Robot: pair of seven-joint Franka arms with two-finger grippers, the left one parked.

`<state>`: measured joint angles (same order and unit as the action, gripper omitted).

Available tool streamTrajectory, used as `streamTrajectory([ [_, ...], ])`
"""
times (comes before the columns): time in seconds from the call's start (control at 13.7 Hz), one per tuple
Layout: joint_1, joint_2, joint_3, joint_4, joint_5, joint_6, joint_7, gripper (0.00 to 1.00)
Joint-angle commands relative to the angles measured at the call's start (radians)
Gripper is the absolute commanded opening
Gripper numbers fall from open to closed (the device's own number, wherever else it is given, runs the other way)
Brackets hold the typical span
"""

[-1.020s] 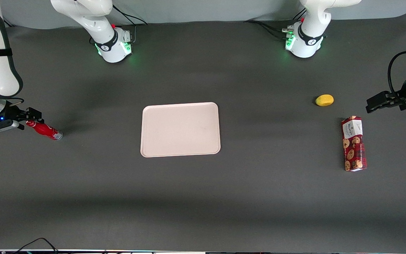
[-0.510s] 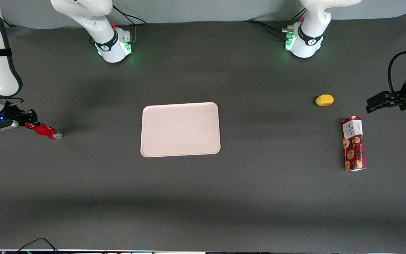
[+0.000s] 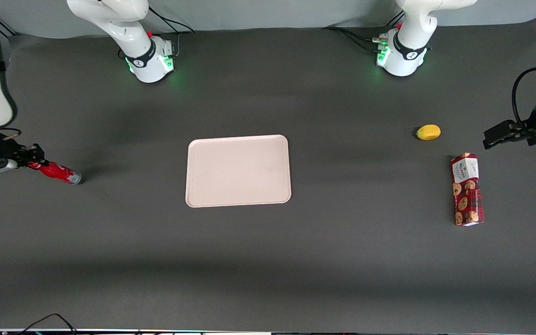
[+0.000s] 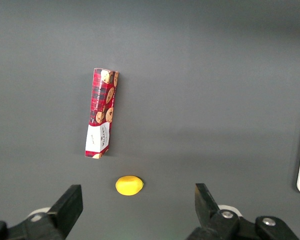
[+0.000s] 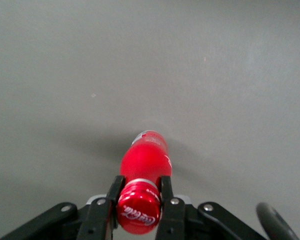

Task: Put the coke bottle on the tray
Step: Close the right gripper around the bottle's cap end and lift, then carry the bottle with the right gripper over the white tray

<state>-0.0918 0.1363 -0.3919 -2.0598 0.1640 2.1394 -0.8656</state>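
The coke bottle [image 3: 57,170] is small, slim and red with a silvery base. It stands upright at the working arm's end of the table, its base on the table and its cap end raised. My gripper [image 3: 35,162] is shut on the bottle's neck just under the red cap. In the right wrist view the two black fingers [image 5: 113,192] press on either side of the cap [image 5: 138,211], and the red body [image 5: 146,159] points away from the gripper [image 5: 139,187]. The pale pinkish-cream tray [image 3: 238,170] lies flat at the table's middle, well away from the bottle.
A dark red cookie box [image 3: 467,189] and a small yellow lemon-like object [image 3: 428,132] lie toward the parked arm's end of the table; both also show in the left wrist view, the box [image 4: 100,113] and the yellow object [image 4: 129,185]. The two arm bases [image 3: 149,58] stand at the table's back edge.
My gripper has closed on the bottle's neck. The base has hardly moved.
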Motion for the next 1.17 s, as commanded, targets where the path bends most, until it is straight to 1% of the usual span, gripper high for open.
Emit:
streamTrajectory([
  [0.0, 0.018, -0.033, -0.001, 0.223, -0.046, -0.25, 0.011, 0.0],
  [0.22, 0.036, -0.049, 0.016, 0.49, -0.128, -0.618, 0.123, 0.0],
  [0.29, 0.047, -0.056, 0.025, 0.548, -0.153, -0.695, 0.151, 0.0],
  [0.36, 0.047, -0.06, 0.036, 0.578, -0.162, -0.725, 0.174, 0.0],
  [0.58, 0.05, -0.06, 0.038, 0.584, -0.166, -0.727, 0.18, 0.0],
  [0.66, 0.06, -0.064, 0.057, 0.58, -0.166, -0.728, 0.232, 0.0],
  [0.87, 0.066, -0.109, 0.204, 0.514, -0.15, -0.722, 0.492, 0.0],
  [1.02, 0.066, -0.125, 0.336, 0.48, -0.147, -0.688, 0.682, 0.0],
  [1.09, 0.066, -0.124, 0.393, 0.472, -0.129, -0.673, 0.768, 0.0],
])
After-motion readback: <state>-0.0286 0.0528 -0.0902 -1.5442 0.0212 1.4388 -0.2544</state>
